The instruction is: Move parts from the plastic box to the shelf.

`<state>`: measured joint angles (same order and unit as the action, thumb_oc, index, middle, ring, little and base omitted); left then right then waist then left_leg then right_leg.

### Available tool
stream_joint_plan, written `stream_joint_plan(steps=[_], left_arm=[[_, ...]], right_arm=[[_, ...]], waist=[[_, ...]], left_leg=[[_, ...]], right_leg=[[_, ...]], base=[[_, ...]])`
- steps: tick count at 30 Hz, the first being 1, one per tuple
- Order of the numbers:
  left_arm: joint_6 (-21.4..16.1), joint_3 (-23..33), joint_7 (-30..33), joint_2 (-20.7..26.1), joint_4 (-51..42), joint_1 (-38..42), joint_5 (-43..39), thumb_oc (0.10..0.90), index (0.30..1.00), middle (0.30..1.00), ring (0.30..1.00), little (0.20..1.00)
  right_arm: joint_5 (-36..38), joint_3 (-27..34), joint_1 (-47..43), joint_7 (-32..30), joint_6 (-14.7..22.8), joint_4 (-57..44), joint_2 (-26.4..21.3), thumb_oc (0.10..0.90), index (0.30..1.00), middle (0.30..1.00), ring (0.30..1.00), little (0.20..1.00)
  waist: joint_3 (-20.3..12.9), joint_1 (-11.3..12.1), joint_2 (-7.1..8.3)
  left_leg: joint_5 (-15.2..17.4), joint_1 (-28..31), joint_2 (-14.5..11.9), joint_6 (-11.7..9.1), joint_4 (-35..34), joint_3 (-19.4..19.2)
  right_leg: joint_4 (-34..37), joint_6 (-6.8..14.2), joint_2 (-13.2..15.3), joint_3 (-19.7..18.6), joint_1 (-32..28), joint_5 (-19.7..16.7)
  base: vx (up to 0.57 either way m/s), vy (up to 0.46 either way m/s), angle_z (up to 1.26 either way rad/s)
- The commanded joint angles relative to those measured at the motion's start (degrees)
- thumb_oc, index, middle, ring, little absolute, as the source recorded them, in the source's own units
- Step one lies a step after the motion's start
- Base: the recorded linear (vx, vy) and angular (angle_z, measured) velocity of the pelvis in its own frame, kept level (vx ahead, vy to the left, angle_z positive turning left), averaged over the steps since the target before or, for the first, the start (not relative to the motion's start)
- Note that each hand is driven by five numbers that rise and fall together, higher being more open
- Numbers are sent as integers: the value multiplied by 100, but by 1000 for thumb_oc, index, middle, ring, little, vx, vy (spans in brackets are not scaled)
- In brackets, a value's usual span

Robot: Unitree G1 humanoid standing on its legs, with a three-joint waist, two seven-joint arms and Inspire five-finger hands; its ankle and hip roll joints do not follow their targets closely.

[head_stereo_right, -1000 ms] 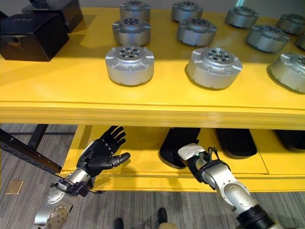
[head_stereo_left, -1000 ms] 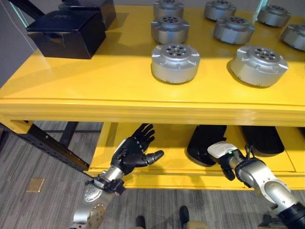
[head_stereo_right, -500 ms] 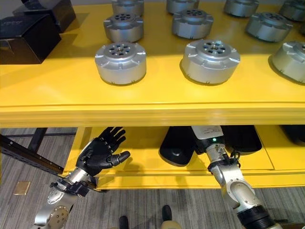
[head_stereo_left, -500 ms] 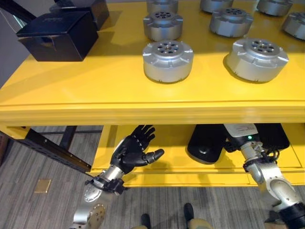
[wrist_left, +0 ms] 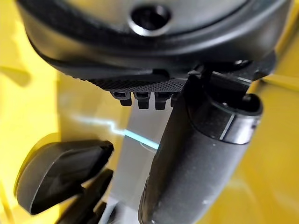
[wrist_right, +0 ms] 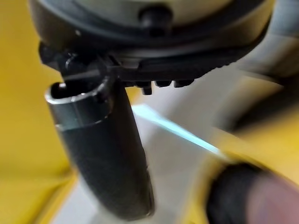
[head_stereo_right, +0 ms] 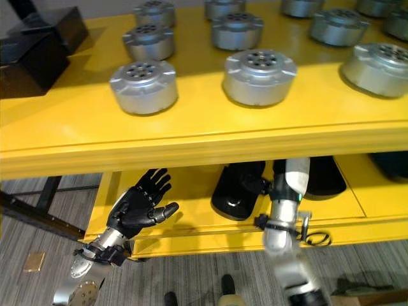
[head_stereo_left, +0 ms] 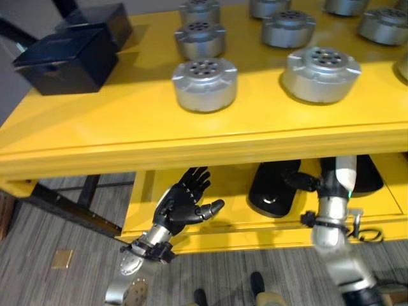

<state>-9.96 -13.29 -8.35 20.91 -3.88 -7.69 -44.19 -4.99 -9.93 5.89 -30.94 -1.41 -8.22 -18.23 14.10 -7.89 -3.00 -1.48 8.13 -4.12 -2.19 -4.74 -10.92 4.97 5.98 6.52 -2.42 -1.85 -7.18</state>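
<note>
The round metal parts (head_stereo_left: 204, 83) on the yellow shelf (head_stereo_left: 127, 121) look heavy, rigid and smooth, best gripped across the rim; left hand (head_stereo_left: 182, 205) spread empty, right hand's (head_stereo_left: 319, 182) fingers unclear.

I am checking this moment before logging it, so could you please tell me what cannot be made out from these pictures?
- Right hand: its fingers reach under the yellow shelf, whose front edge hides them in both eye views; the right wrist view is blurred, so open or shut cannot be told.
- Black parts on the lower level: their far ends are hidden by the same edge.
- Silver round parts in the back row: cut off by the top edge of the eye views.
- Left hand: open and holding nothing.
</note>
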Motion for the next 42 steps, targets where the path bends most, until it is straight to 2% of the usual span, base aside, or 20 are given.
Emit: stream_joint_plan(steps=[1, 5, 7, 13, 23, 24, 29, 36, 42], left_arm=[[-509, 184, 732, 55, -134, 517, 232, 900, 1000, 1000, 1000, 1000], [-473, 196, 1118, -44, 53, 609, 417, 900, 1000, 1000, 1000, 1000], [-391, 124, 1689, -164, 155, 786, 717, 900, 1000, 1000, 1000, 1000], [-245, 81, 2392, -298, 355, 1028, 822, 900, 1000, 1000, 1000, 1000], [-156, 15, 2393, -350, 320, 1035, 919, 900, 1000, 1000, 1000, 1000], [-137, -32, 2419, -347, 266, 1014, 929, 900, 1000, 1000, 1000, 1000], [-127, -134, 2334, -342, 261, 993, 891, 900, 1000, 1000, 1000, 1000], [-110, -210, 2289, -316, 244, 980, 855, 900, 1000, 1000, 1000, 1000], [-86, -250, 2221, -311, 250, 980, 837, 900, 1000, 1000, 1000, 1000]], right_arm=[[928, -113, -402, 528, 410, -322, -443, 900, 1000, 1000, 1000, 1000], [1270, -224, -379, 698, 345, -309, -421, 900, 1000, 1000, 1000, 1000], [1334, -319, -464, 753, 274, -284, -390, 900, 1000, 1000, 1000, 1000], [1702, -474, -531, 838, 66, -290, -333, 900, 1000, 1000, 1000, 1000], [1867, -536, -594, 869, 57, -285, -294, 900, 1000, 1000, 1000, 1000], [1833, -542, -659, 749, 139, -280, -256, 900, 1000, 1000, 1000, 1000], [2172, -465, -909, 6, 81, 152, -32, 900, 1000, 1000, 1000, 1000], [2532, -431, -1064, -362, 52, 546, 152, 900, 1000, 1000, 1000, 1000], [2449, -415, -1215, -550, 96, 890, 258, 900, 1000, 1000, 1000, 1000]], waist=[[-397, -71, 269], [-428, -86, 335], [-448, -101, 376], [-464, -101, 444], [-465, -59, 483], [-462, -22, 497], [-481, 100, 479], [-477, 201, 457], [-475, 288, 442]], left_leg=[[637, -3, -170, 58, 435, -106], [621, -3, -180, 54, 409, -114], [602, -7, -186, 51, 384, -111], [597, 6, -189, 46, 365, -105], [580, 13, -202, 44, 356, -81], [577, 25, -204, 41, 342, -51], [568, 34, -196, 37, 312, 44], [553, 45, -195, 37, 315, 117], [544, 43, -191, 45, 318, 183]], right_leg=[[-436, 223, 329, 27, -124, 637], [-404, 223, 314, 13, -110, 613], [-391, 216, 297, 5, -102, 605], [-368, 216, 286, 5, -122, 600], [-342, 210, 278, 25, -154, 590], [-328, 204, 277, 47, -178, 590], [-283, 188, 291, 123, -249, 598], [-291, 161, 305, 200, -308, 612], [-312, 139, 313, 261, -335, 626]], base=[[4, -4, -11], [-2, -15, -5], [-4, -10, -3], [0, 0, 0], [1, -12, 1], [13, -34, 0], [17, -22, 4], [14, -10, 8], [16, -12, 5]])
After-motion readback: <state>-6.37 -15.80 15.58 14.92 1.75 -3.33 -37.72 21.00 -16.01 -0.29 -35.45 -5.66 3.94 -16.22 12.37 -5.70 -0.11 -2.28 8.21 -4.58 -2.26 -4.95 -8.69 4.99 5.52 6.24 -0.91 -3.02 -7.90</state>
